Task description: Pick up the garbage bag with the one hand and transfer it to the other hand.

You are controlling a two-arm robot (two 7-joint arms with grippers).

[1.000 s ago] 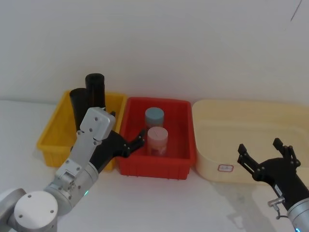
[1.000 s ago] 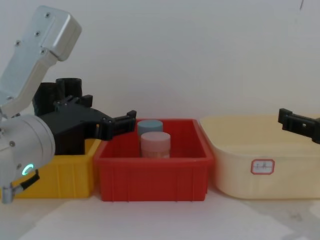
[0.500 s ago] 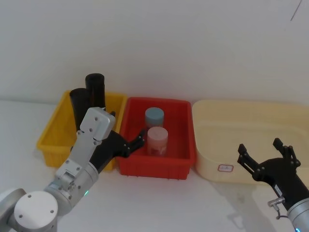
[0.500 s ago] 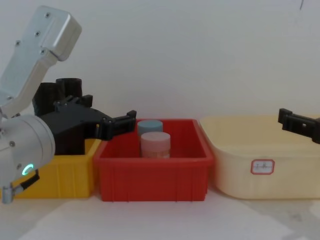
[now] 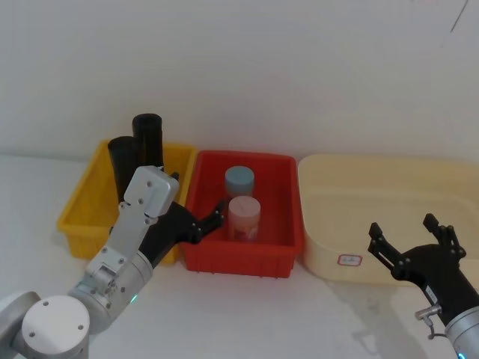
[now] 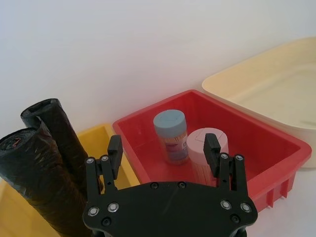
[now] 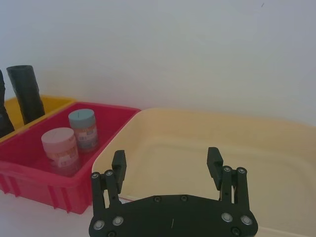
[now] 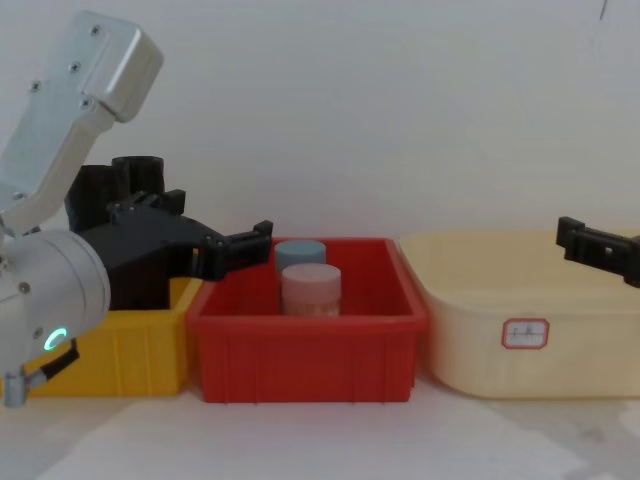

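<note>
The garbage bag, a glossy black crinkled plastic roll (image 5: 147,134), stands upright in the yellow plastic bin (image 5: 77,215), seemingly untouched, the left end effector (image 6: 164,150) hovers just beside it with fingers apart to grasp, and the right end effector (image 5: 403,228) hangs spread wide, ready to receive.

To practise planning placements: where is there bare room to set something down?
Bare: inside the cream tub; the red crate right of its jars. Crowded: the yellow bin, two black rolls at its back, the left pincer close.
</note>
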